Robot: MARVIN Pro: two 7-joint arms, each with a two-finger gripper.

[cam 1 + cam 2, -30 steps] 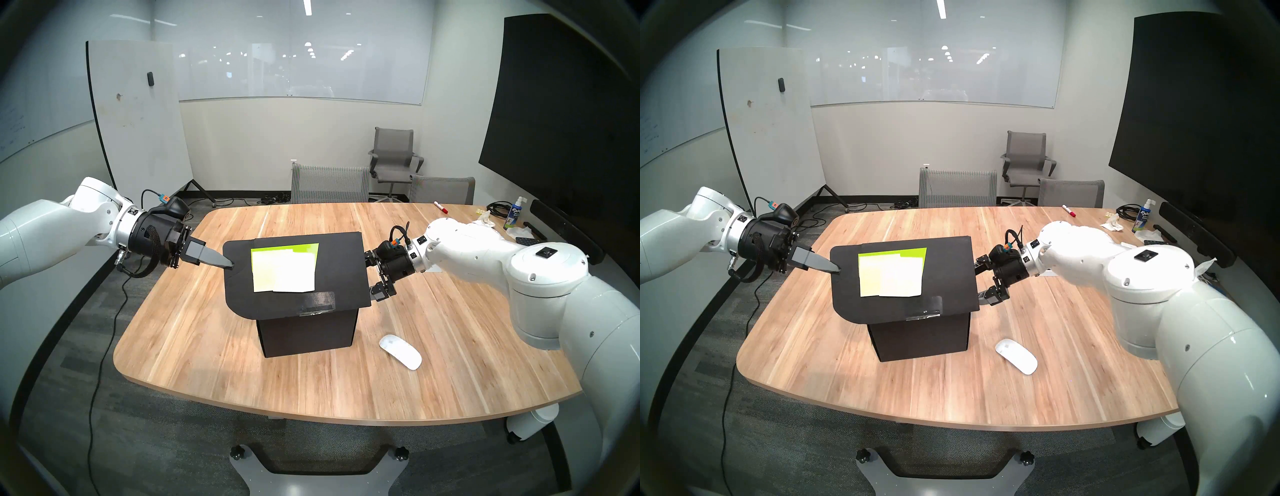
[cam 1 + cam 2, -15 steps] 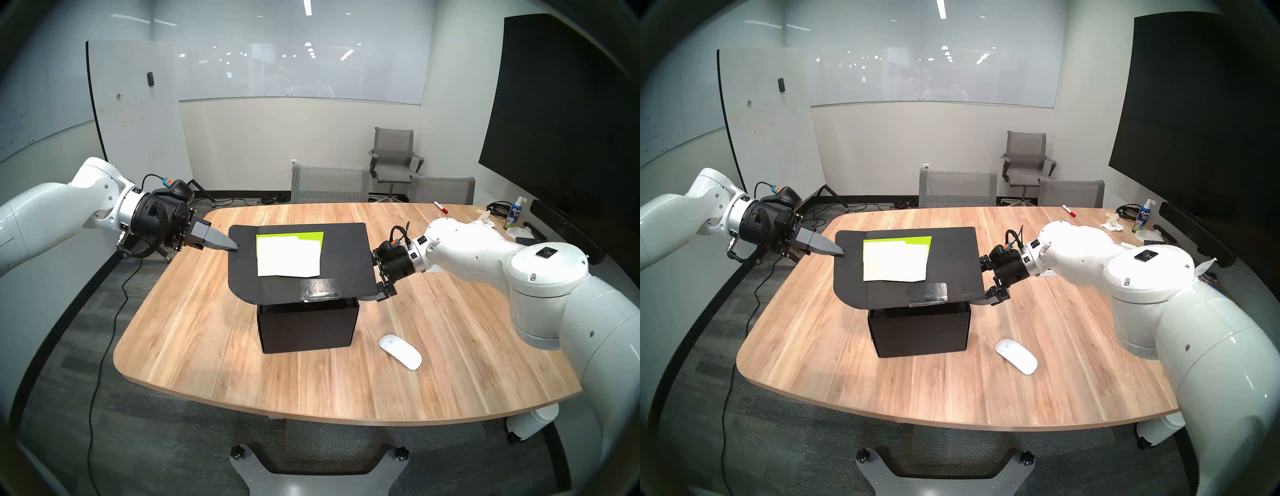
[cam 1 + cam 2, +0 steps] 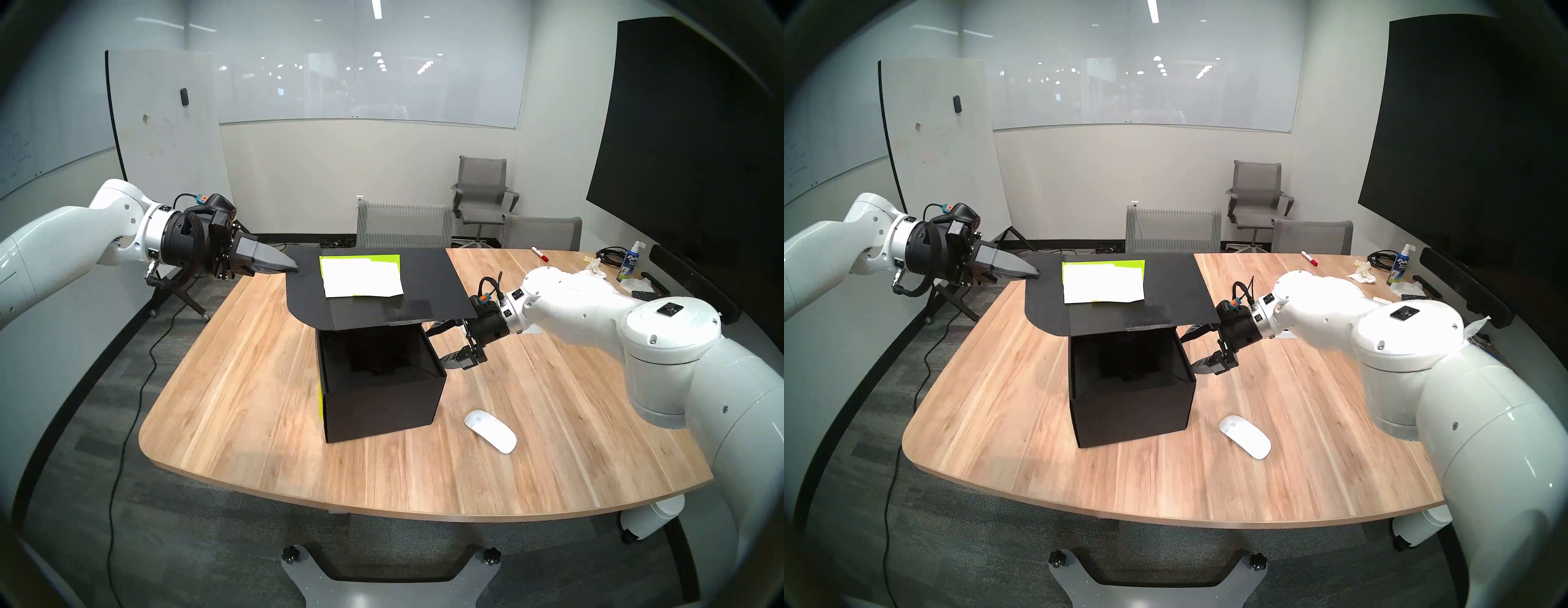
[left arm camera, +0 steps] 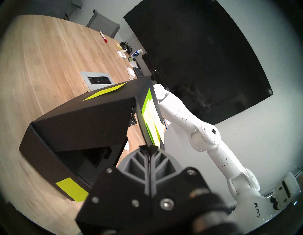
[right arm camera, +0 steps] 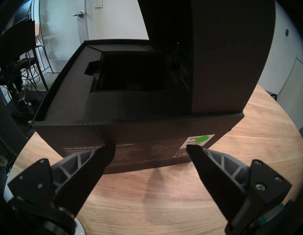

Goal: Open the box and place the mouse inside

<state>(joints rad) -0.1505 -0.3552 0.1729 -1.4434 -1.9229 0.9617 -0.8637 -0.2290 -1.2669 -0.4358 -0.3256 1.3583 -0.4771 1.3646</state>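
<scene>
box: matte black cardboard cube box [image 3: 382, 399], flap lid [image 3: 424, 288] raised, black recessed insert [image 5: 131, 72] looks empty
mouse: glossy white oval mouse [image 3: 490, 431] on wooden tabletop [image 3: 254, 403], beside box
left gripper [image 3: 292, 266]: jaws clamped on lid edge
right gripper [image 5: 150, 148]: jaws apart, near box side

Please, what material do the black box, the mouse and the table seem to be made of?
Box: likely matte black cardboard; thin folded walls and a creased flap lid, pinched by the left tool.
Mouse: probably glossy white plastic; smooth shell with a soft sheen.
Table: wood or wood-look laminate; plank grain shows, but which one cannot be told.
</scene>
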